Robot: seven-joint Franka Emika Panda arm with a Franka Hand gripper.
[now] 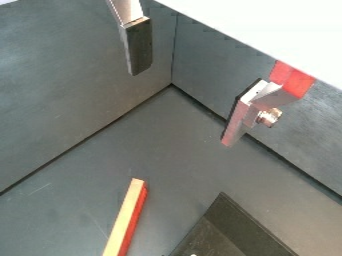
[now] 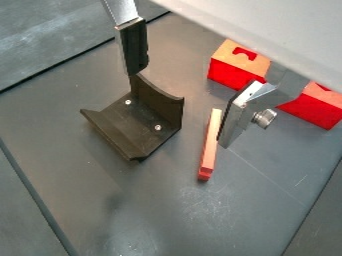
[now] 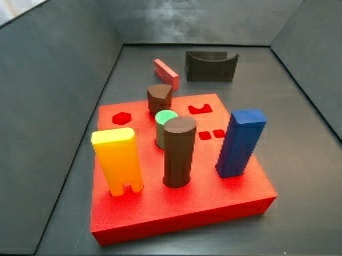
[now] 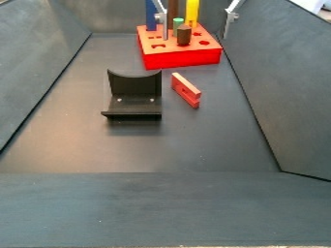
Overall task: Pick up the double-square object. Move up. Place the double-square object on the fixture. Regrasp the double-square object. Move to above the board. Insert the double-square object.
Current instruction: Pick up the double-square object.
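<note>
The gripper (image 2: pixel 187 90) hangs above the floor, fingers spread, empty.

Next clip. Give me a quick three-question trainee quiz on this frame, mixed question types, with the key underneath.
1. True or false: the pincer is shut on the double-square object.
2. Where does the double-square object lie?
A. in the fixture's notch
B. flat on the floor between the fixture and the board
C. in a hole of the board
3. Fill in: on the board, the tall peg at the corner beside the dark brown peg is ____.

Key
1. False: its fingers stand apart above the floor with nothing between them.
2. B
3. blue
</note>
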